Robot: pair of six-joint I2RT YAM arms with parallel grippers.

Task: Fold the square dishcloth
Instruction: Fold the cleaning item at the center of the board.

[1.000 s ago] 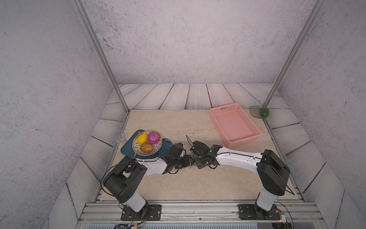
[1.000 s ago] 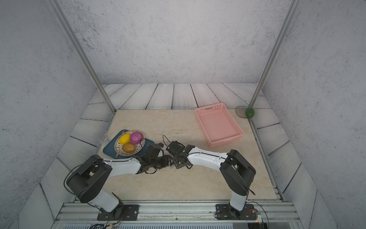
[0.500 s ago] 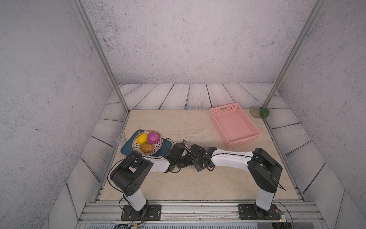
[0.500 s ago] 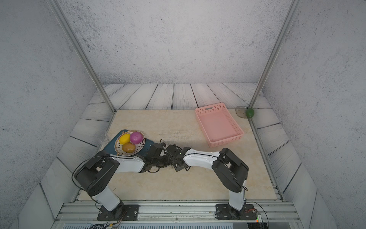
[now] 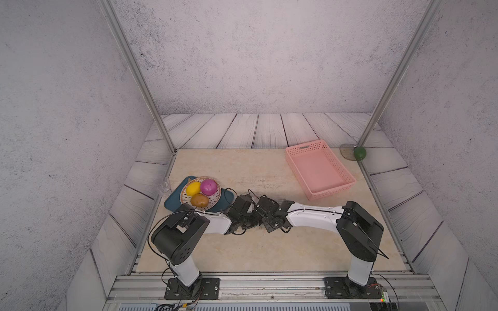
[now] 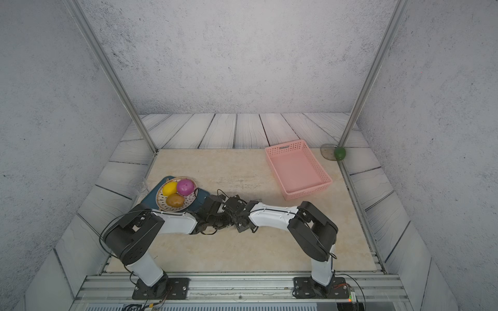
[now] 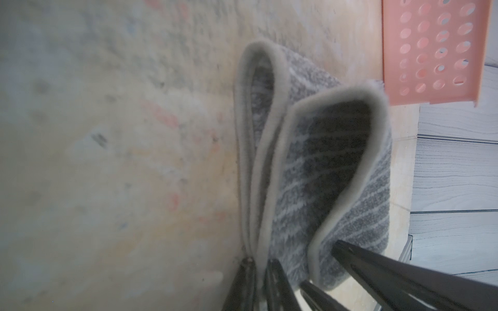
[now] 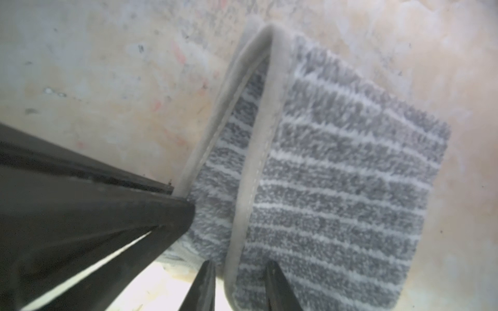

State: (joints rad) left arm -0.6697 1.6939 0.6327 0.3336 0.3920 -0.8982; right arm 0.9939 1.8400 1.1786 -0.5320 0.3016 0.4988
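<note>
The square dishcloth point(image 7: 318, 172), grey with thin whitish stripes and a pale border, lies folded in loose layers on the beige table top. In both top views it is hidden under the two gripper heads, which meet low at the table's middle. My left gripper point(image 7: 259, 265) is shut on the pale edges of the lower layers. My right gripper point(image 8: 239, 265) is still part open, closing around the bordered edge of the upper layer of the dishcloth point(image 8: 336, 175), which curls up off the layer beneath. The two grippers sit side by side, a finger's width apart.
A pink basket point(image 5: 320, 168) stands at the back right, close beyond the cloth in the left wrist view point(image 7: 431, 51). A plate of fruit point(image 5: 200, 192) rests on a dark teal mat point(image 5: 172, 200) at the left. A green ball point(image 5: 359, 153) lies by the back right post.
The two grippers have drawn closer together at the table's middle. The left gripper's jaws have narrowed onto the cloth's edge. The left arm's elbow has swung inward.
</note>
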